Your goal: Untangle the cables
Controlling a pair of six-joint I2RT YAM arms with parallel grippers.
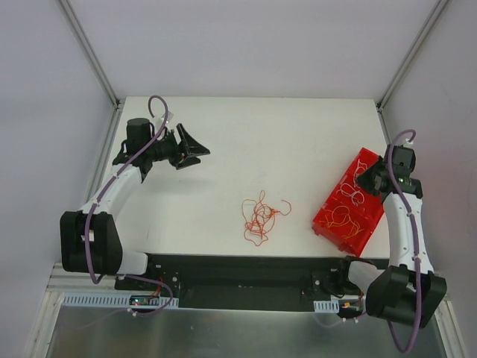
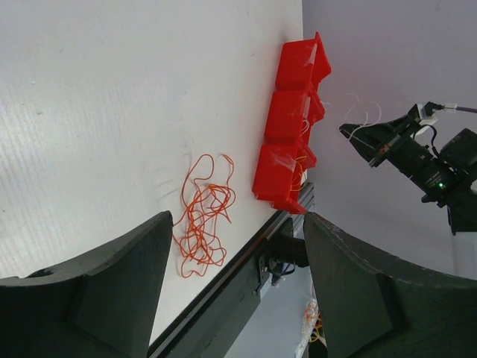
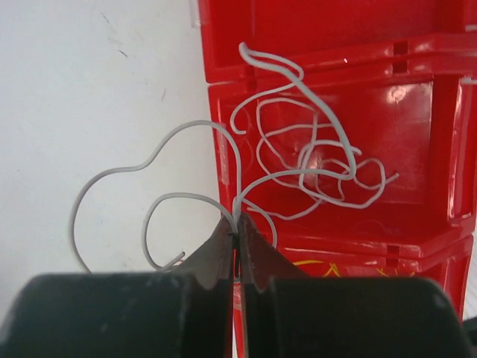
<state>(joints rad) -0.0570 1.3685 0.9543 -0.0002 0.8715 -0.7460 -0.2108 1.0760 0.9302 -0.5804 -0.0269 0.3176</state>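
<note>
Two arms seen: left gripper [image 1: 198, 148] spread above the table [image 1: 261, 134], far left, right gripper [image 3: 237, 224] pressed together, pinching whitish cable [image 3: 313, 160] over one three-compartment bin [image 3: 335, 56] at right, one red-orange tangle [image 1: 258, 218] mid-table, strand count unclear, yellow cables [image 1: 341, 218] in the near compartment, partly hidden.

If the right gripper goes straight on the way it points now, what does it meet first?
The right gripper, shut on a whitish cable, would probably meet the wall of the red bin first; depth is unclear.
</note>
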